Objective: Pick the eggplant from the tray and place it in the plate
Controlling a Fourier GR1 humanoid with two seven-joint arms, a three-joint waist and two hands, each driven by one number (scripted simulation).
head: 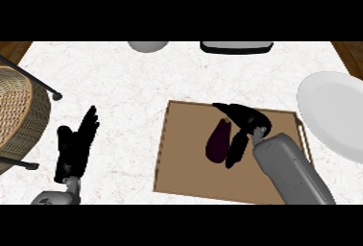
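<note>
A dark purple eggplant (218, 142) lies lengthwise on the brown tray (186, 158) in the middle of the counter. My right hand (245, 117) is over the tray, curved round the eggplant's far end and right side, with the thumb and fingers reaching down alongside it. The eggplant still rests on the tray. A white plate (333, 113) sits at the right edge, partly cut off by the view. At the lower left my left hand (77, 144) rests open on the counter, fingers straight, away from the tray.
A wicker basket (18, 113) on a black wire stand fills the left edge. At the counter's far edge stand a grey rounded object (148, 46) and a black-and-white appliance (236, 47). Bare marble counter lies between the tray and the basket.
</note>
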